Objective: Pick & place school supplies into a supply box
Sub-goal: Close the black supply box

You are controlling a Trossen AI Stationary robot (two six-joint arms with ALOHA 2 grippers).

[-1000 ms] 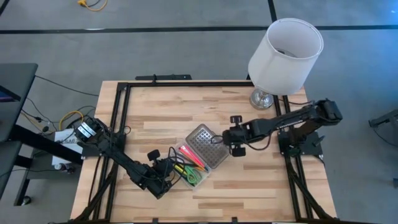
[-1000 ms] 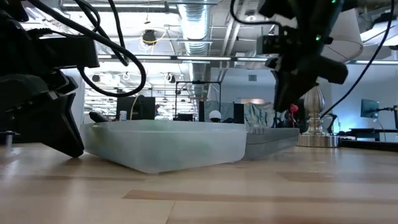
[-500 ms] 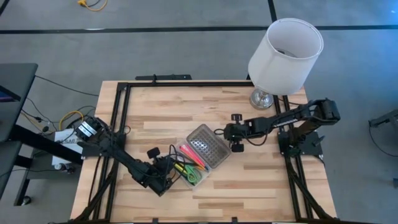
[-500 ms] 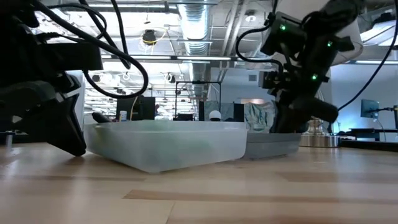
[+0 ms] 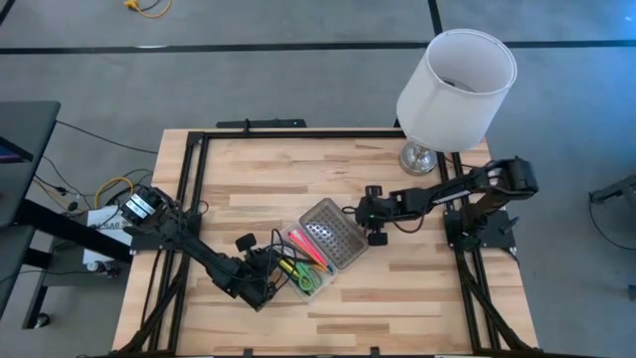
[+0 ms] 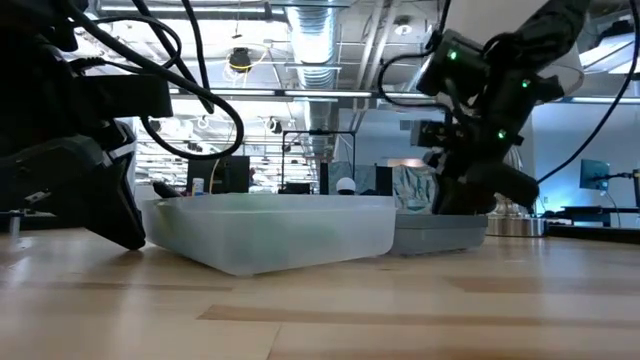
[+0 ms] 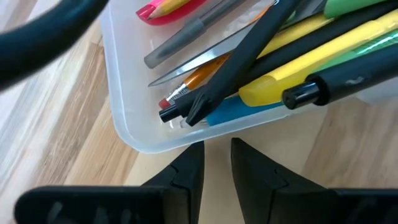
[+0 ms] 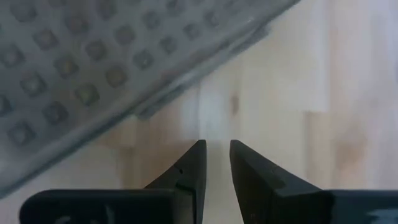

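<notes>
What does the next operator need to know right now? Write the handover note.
Left gripper: nearly shut, empty, at the supply box's near corner.
Right gripper: nearly shut, empty, low by the outer edge of the grey lid, which lies open flat.
School supplies: pens, pencils and markers piled in the box.
Done: none visible loose on the table.
Left: probably closing the lid.

The table (image 5: 248,179) is of pale, smooth planked wood with a low sheen, framed in matt black metal; the box (image 7: 124,118) is of translucent, frosted plastic with a rounded rim; its lid (image 8: 74,56) is of grey plastic, moulded with a grid of square dimples; the pens (image 7: 273,81) are of glossy plastic; the lampshade (image 5: 457,75) appears white and matt, on a shiny metal base (image 5: 417,157).
</notes>
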